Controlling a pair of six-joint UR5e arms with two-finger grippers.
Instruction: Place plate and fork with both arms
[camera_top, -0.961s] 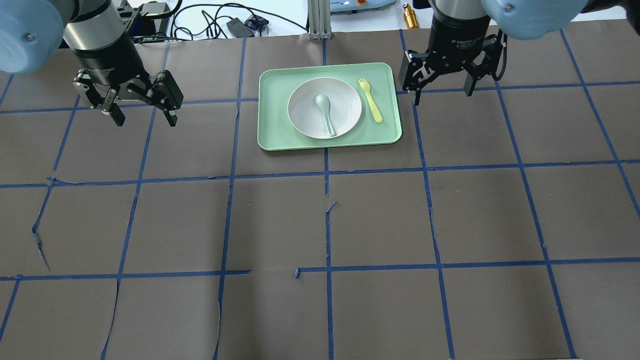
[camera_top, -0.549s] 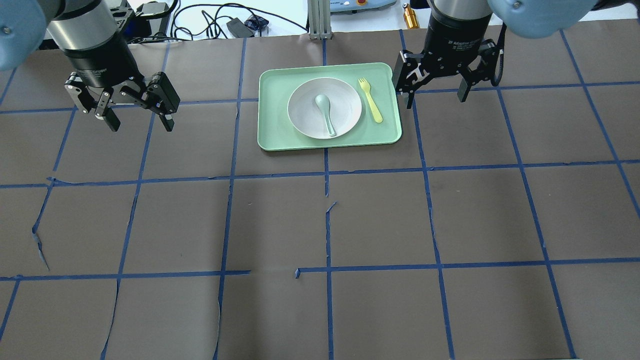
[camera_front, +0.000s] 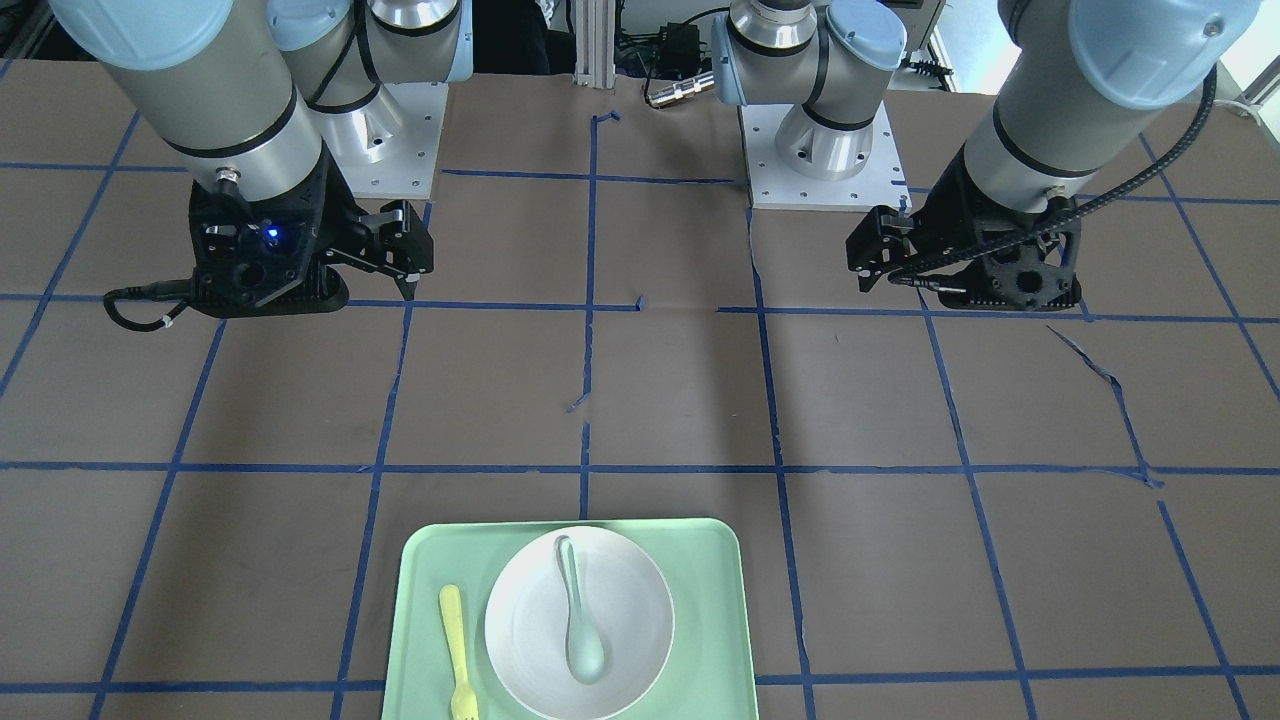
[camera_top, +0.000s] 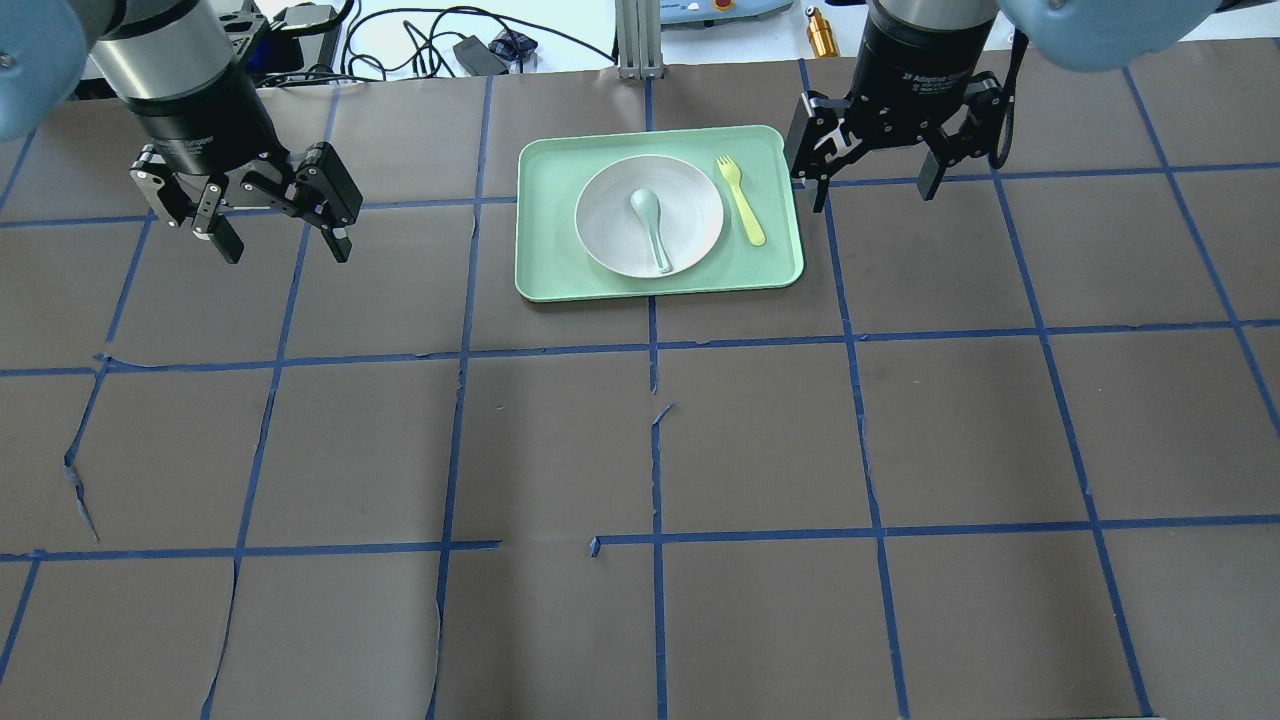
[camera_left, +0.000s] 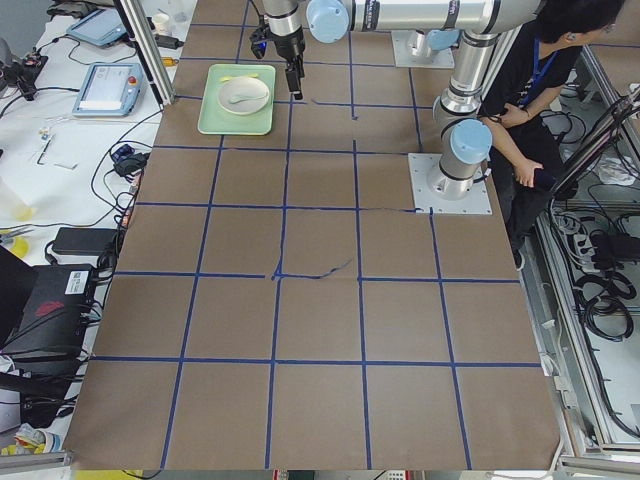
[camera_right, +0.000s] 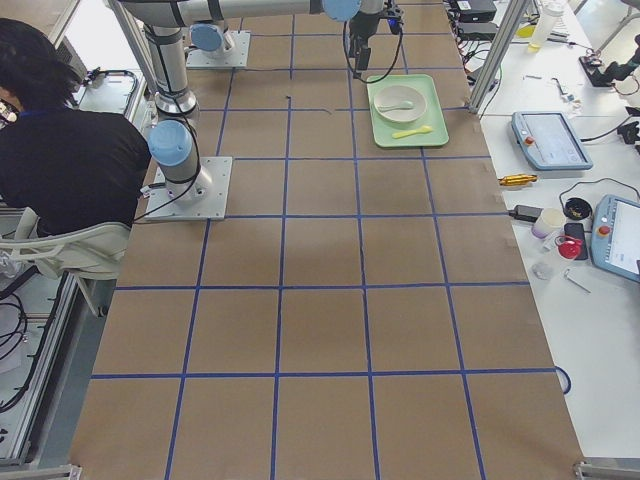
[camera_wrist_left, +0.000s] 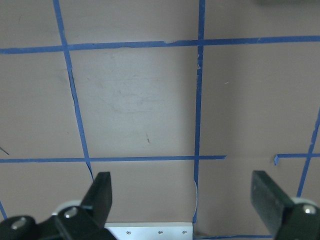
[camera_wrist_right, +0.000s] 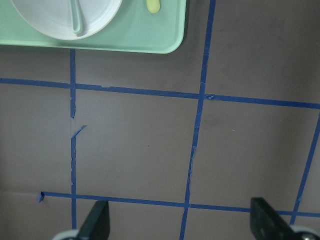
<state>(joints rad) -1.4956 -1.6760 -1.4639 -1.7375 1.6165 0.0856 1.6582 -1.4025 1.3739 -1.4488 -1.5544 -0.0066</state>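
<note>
The near half of the desk (camera_top: 640, 450) is brown paper crossed by a grid of blue tape (camera_top: 860, 430), torn and lifted in a few spots.

Further out, the 2 claws hang above the paper, 1 on each side. The left claw (camera_top: 285, 245) is well apart from the tray, its 2 fingers spread wide with nothing between them; its wrist camera sees paper, tape and the edge of a white metal plate below. The right claw (camera_top: 875, 195) hangs just beside the tray's right edge, also spread wide and holding nothing; its wrist camera catches a corner of the tray at the top.

Between them lies the mint-green tray (camera_top: 545, 270), flat on the desk. The white plate (camera_top: 605, 215) sits in the middle of it, with a pale grey-green spoon (camera_top: 652, 228) lying in the plate. The yellow fork (camera_top: 742, 200) lies on the tray just right of the plate, tines pointing away from the robot, not touching the plate.

Beyond the desk's far edge are black cables (camera_top: 420, 40) and a brass-coloured cylinder (camera_top: 820, 35).
</note>
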